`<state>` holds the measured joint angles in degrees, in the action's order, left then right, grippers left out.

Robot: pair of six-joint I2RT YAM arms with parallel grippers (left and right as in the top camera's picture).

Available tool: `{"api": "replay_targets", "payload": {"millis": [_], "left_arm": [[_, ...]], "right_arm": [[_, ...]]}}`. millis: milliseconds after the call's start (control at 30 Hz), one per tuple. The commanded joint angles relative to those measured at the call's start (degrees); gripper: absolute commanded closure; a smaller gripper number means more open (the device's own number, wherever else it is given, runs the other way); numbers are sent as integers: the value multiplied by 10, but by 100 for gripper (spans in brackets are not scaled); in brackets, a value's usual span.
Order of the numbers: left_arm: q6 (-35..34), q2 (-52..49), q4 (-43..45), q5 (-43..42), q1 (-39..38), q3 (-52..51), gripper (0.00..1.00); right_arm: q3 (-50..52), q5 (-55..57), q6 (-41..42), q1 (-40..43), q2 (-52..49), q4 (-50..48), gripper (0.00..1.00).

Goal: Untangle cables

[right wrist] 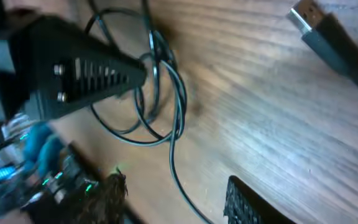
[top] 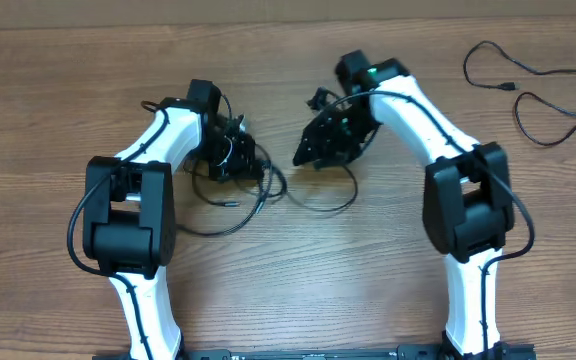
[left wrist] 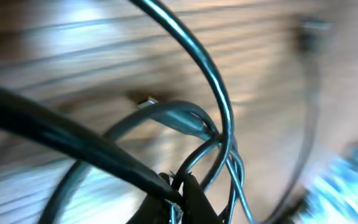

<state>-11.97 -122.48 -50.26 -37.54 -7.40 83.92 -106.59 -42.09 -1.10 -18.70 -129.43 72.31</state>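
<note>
A tangle of thin black cables (top: 268,190) lies on the wooden table (top: 58,90) between the two arms. My left gripper (top: 240,160) is down on the tangle's left side. In the left wrist view it (left wrist: 180,194) is shut on crossing strands of the cables (left wrist: 219,106), which loop up in front of it. My right gripper (top: 303,155) hovers at the tangle's right side. In the right wrist view it (right wrist: 176,186) stands open, and one strand of the cables (right wrist: 173,165) runs on the table between its fingers. A silver-tipped plug (right wrist: 309,22) lies beyond.
A separate thin black cable (top: 511,86) lies loosely spread at the table's far right corner, apart from the tangle. The left gripper's black finger (right wrist: 86,74) shows in the right wrist view, close to the right gripper.
</note>
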Motion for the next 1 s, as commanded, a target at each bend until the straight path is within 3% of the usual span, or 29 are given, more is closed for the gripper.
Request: {"api": "replay_targets", "payload": {"millis": [0, 133, 267, 400, 533, 733, 867, 967], "left_arm": [[98, -1, 3, -203, 11, 3, 96], [144, -1, 14, -286, 11, 3, 96], [162, -1, 43, -312, 11, 3, 96], [207, -1, 51, -360, 11, 3, 96], [205, -1, 60, -360, 11, 3, 96], [205, -1, 60, -360, 15, 3, 96], [162, -1, 60, -360, 43, 3, 96], [121, -1, 59, -367, 59, 3, 96]], "right_arm": [[0, -76, -78, 24, 10, 17, 50], [0, -136, -149, 21, 10, 34, 51], [0, -137, -148, 20, 10, 23, 62], [0, -137, -148, 19, 10, 12, 62], [0, -137, -148, 19, 10, 0, 72], [0, -64, -133, 19, 10, -1, 69], [0, 18, -133, 19, 10, -2, 66], [0, 17, -117, 19, 10, -12, 66]]}}
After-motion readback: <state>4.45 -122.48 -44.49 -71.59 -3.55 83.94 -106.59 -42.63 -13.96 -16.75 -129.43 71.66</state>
